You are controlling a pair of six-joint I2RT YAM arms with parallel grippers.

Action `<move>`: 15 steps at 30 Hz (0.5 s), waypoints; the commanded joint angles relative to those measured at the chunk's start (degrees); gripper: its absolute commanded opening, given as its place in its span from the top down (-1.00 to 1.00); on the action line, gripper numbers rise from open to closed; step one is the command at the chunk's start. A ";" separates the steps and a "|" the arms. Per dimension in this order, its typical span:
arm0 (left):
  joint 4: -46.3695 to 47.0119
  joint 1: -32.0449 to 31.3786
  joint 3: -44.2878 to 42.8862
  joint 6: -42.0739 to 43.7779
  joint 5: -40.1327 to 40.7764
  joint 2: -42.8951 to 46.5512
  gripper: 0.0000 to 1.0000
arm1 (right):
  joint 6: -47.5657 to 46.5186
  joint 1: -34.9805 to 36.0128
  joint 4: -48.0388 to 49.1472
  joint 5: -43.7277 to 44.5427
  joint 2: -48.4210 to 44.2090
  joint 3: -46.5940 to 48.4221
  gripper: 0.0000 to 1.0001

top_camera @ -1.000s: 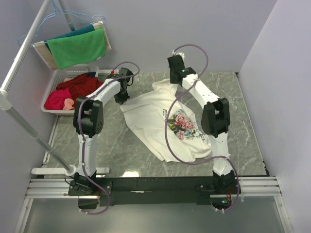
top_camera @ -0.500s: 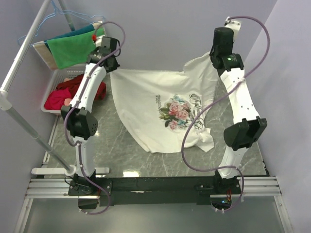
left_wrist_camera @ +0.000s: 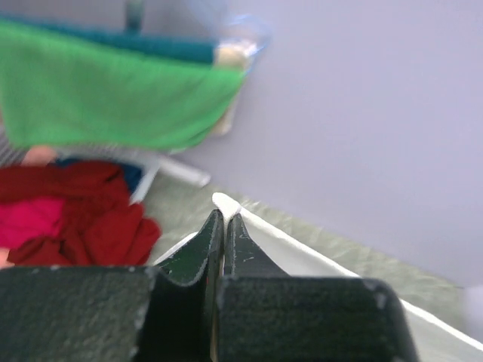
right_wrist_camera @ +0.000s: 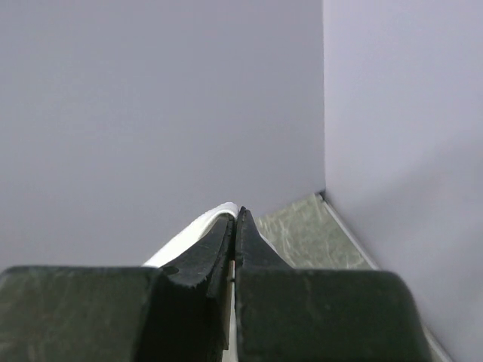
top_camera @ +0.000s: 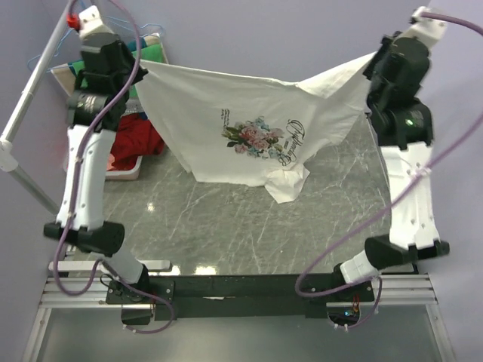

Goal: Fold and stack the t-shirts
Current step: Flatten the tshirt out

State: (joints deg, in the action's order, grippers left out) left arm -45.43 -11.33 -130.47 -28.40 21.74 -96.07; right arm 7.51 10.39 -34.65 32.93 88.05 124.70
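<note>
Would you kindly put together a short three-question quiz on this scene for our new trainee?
1. True or false: the t-shirt lies flat on the table.
2. Multiple choice: what is shut on the t-shirt? A) the left gripper alone; B) the right gripper alone; C) both grippers.
3. Short answer: what does the print on the t-shirt's chest show?

Key
1. False: it is held up in the air, spread wide between the two arms.
2. C: each gripper pinches an upper edge of the cloth.
3. Pink flowers with dark script beside them.
</note>
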 commanded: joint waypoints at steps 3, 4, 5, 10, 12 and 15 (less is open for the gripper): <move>12.20 0.08 7.86 4.32 -11.25 14.21 0.99 | -0.30 0.07 3.63 -2.60 -14.19 0.19 1.00; 14.21 0.08 10.48 5.02 -12.76 15.99 0.99 | -0.47 0.07 4.32 -2.87 -15.88 -0.42 1.00; 15.19 0.08 12.07 5.46 -13.90 17.92 0.99 | -0.65 0.07 4.77 -3.39 -17.46 -1.38 1.00; 19.24 0.08 18.58 6.78 -19.09 28.04 0.99 | -0.83 0.07 6.62 -10.15 -25.64 -2.19 1.00; 19.06 0.08 18.42 6.78 -19.62 29.36 0.99 | -0.65 0.07 6.44 -11.74 -26.26 0.27 1.00; 18.80 0.08 18.33 6.78 -19.19 29.28 0.99 | -0.56 0.07 7.14 -14.55 -25.31 2.99 1.00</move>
State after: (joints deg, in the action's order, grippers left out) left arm -30.85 -11.44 -112.18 -23.18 4.08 -67.11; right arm 7.60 10.41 -31.83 23.05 60.82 125.03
